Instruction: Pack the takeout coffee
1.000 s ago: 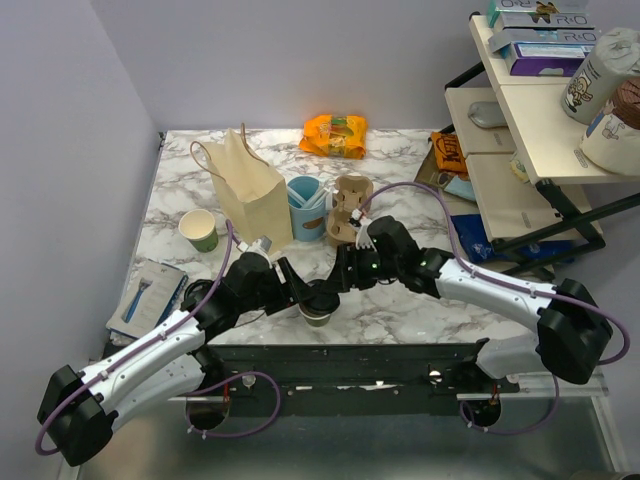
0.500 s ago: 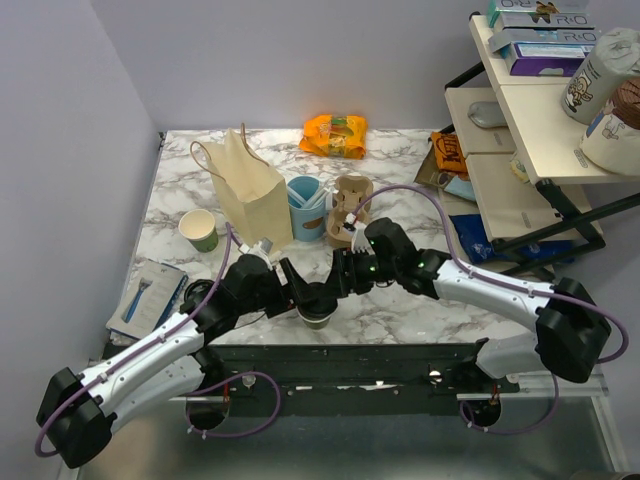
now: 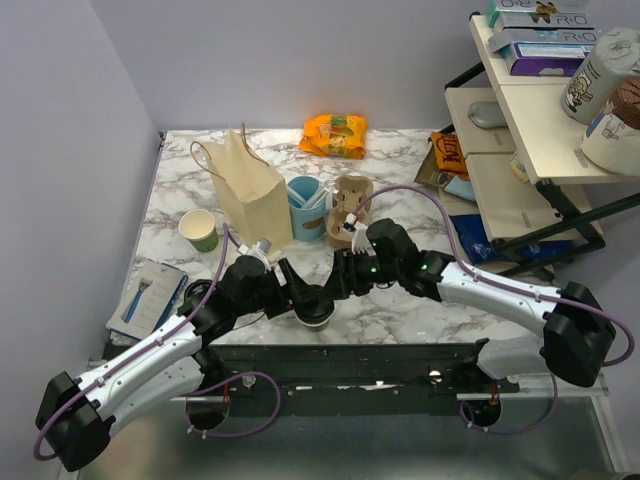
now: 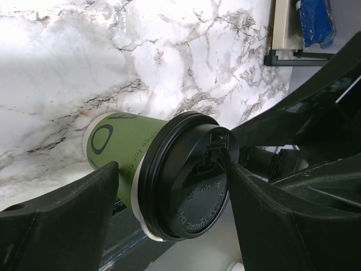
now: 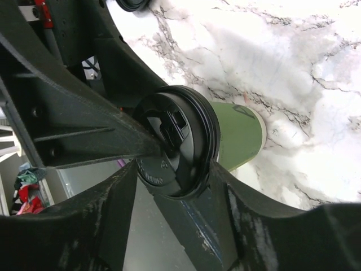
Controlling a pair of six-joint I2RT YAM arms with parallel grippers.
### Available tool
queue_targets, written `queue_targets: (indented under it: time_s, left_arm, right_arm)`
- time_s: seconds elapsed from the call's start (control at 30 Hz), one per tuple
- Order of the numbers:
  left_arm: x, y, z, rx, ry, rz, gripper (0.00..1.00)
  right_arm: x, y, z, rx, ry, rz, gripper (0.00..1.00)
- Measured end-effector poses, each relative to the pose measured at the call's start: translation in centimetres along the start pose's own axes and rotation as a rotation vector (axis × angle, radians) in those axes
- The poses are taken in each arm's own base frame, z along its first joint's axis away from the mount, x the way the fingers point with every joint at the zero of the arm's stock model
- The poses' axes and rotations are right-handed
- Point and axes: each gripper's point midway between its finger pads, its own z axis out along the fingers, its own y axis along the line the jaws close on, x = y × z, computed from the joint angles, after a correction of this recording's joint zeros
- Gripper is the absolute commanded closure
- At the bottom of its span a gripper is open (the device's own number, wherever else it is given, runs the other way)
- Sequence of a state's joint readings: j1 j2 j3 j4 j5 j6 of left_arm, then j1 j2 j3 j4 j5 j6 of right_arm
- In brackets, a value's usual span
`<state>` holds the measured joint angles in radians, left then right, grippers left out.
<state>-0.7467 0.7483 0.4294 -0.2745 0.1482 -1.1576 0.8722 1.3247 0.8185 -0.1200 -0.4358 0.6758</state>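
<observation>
1. Green-printed and black-lidded, the takeout coffee (image 3: 316,306) sat at the counter's (image 3: 400,300) near edge, between both grippers and well apart from the tan paper bag (image 3: 250,190).
2. My left gripper (image 4: 174,169) stood wide around it. The right gripper (image 5: 175,169) bracketed the lid (image 5: 176,141), and I could not tell whether it gripped.
3. Risk: a hold on the lid alone could pop it off or tip the drink over the edge.

- You could read "RiO" on the end of the top box (image 3: 545,14) on the shelf (image 3: 530,110), and again on the box (image 3: 550,40) beneath it.
- The takeout coffee (image 4: 118,149) showed you a large dark "O" on its green side; the small print beside it was too blurred to read.
- You could not make out the raised lettering on its black lid (image 4: 189,186).
</observation>
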Motion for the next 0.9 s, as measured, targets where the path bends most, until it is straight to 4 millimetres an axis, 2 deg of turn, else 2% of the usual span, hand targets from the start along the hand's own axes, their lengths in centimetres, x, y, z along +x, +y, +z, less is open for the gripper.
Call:
queue_targets:
  time_s: [0.5,0.73,0.9]
  left_arm:
    - [0.5,1.0,0.0,-0.043,0.021,-0.007,0.17]
    - [0.6,1.0,-0.6,-0.054,0.026,-0.008,0.17]
    - [0.5,0.8,-0.9,-0.052,0.025,-0.008,0.17]
  right_arm:
    - [-0.1,0.6,-0.5,-0.013,-0.011,-0.011,0.40]
    - [0.7,-0.1,-0.6,0.015,0.022,-0.007,0.39]
    - [0.7,-0.5,-0.6,0.037,0.015,-0.020,0.33]
